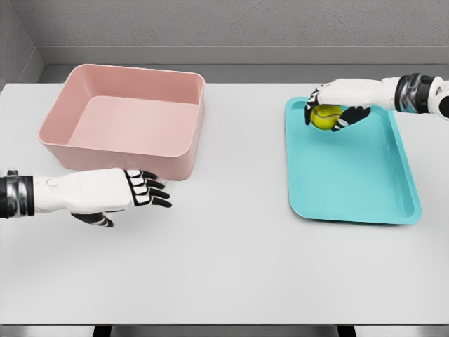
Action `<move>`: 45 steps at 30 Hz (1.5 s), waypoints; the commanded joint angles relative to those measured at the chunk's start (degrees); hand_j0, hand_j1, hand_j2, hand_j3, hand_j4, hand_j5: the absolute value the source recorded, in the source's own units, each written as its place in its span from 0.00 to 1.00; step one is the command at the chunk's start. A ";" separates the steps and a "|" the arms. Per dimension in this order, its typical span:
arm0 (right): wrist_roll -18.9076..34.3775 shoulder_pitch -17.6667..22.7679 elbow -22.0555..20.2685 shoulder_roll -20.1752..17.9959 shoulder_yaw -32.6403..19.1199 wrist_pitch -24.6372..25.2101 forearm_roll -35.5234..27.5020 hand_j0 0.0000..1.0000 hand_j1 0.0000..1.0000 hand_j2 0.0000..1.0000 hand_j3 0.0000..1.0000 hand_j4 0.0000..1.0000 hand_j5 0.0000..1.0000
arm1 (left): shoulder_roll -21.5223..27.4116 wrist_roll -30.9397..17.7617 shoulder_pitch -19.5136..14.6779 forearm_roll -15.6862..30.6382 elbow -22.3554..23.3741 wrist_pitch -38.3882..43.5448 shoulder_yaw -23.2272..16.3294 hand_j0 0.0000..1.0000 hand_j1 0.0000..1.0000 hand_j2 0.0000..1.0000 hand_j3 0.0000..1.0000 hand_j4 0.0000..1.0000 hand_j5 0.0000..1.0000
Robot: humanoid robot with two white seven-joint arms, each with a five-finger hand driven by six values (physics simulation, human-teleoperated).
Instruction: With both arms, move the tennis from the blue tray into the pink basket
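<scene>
The right hand (335, 112) wraps the tennis ball (325, 116) at the blue tray's (351, 182) eleven o'clock corner, a light, springy, fuzzy sphere best cupped around its middle, while the left hand (137, 189) hovers slack-fingered by the pink basket (126, 119).

Right hand (335, 105) around tennis ball (325, 117) over blue tray (354, 189); left hand (112, 191) open beside pink basket (126, 116).

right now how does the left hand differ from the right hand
The left hand is open and holds nothing; the right hand is curled around the tennis ball. The left hand is in front of the pink basket; the right is over the blue tray. Both are white with black fingers.
</scene>
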 commanded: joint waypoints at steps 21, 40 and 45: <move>-0.50 3.34 -26.03 -7.11 5.22 0.19 -3.10 0.50 0.50 0.50 0.50 0.50 0.50 | 0.18 -4.32 -0.88 0.16 0.00 0.06 -1.06 1.00 1.00 1.00 1.00 1.00 1.00; 0.03 5.54 -29.54 -0.08 8.47 0.19 -3.80 0.50 0.50 0.50 0.50 0.50 0.50 | -2.02 -3.97 -1.85 0.34 0.00 0.06 -0.80 1.00 1.00 1.00 1.00 1.00 1.00; 0.11 5.71 -29.11 1.67 9.18 0.19 -3.80 0.50 0.50 0.50 0.50 0.50 0.50 | -0.26 -4.32 -1.58 0.16 0.00 0.06 -0.71 1.00 1.00 1.00 1.00 1.00 1.00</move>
